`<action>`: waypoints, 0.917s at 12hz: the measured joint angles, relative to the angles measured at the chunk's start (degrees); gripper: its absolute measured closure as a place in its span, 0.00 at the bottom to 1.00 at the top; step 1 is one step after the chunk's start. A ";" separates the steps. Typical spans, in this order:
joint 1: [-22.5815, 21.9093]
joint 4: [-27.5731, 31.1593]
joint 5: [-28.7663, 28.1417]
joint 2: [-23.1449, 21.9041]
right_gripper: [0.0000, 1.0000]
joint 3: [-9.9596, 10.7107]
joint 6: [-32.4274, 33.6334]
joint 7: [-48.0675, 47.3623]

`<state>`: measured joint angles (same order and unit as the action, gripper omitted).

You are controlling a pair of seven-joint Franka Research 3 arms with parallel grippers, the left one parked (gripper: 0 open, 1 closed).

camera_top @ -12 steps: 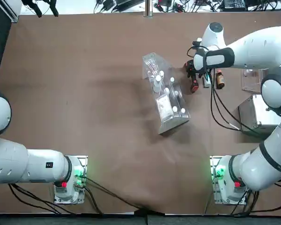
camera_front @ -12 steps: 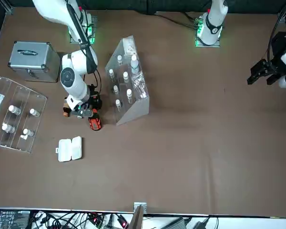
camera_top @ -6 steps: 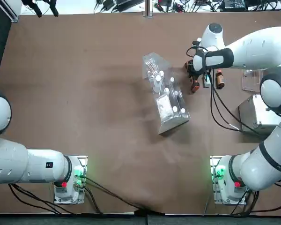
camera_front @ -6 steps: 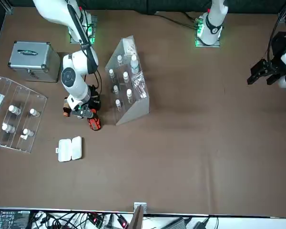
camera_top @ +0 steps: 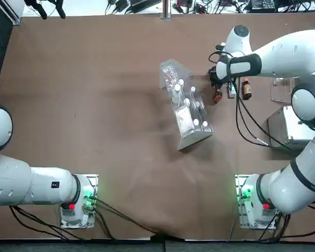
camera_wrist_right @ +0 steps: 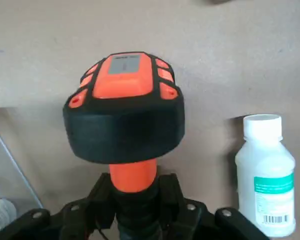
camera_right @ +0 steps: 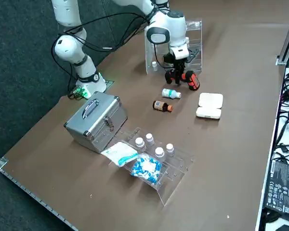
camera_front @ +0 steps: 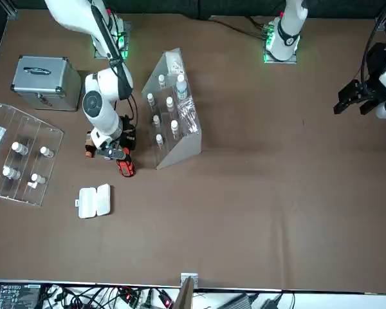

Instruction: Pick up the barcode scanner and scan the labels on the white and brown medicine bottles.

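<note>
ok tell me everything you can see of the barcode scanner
The barcode scanner has a wide, rounded black head with a bright orange top, orange side patches and a small grey panel, above an orange neck and a black ribbed handle. It looks like plastic and rubber. The right gripper has its fingers closed on the handle, beside the white bottle, which it does not touch.

A brown tabletop (camera_top: pixel 115 126) is edged by a metal rail (camera_right: pixel 36 197). Beside it, dark grey flooring (camera_right: pixel 19 86) is seen, and tangled cables (camera_front: pixel 83 297) are laid on a white surface (camera_front: pixel 228 300) beyond.
</note>
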<state>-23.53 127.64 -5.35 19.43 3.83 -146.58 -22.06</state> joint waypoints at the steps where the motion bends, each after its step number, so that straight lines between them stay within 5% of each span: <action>1: 0.00 -0.24 0.00 -0.15 0.56 0.00 0.32 -0.01; 11: 0.44 -1.13 0.15 -10.43 0.56 0.55 19.13 0.25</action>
<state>-23.08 126.51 -5.20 9.00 4.38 -127.45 -21.81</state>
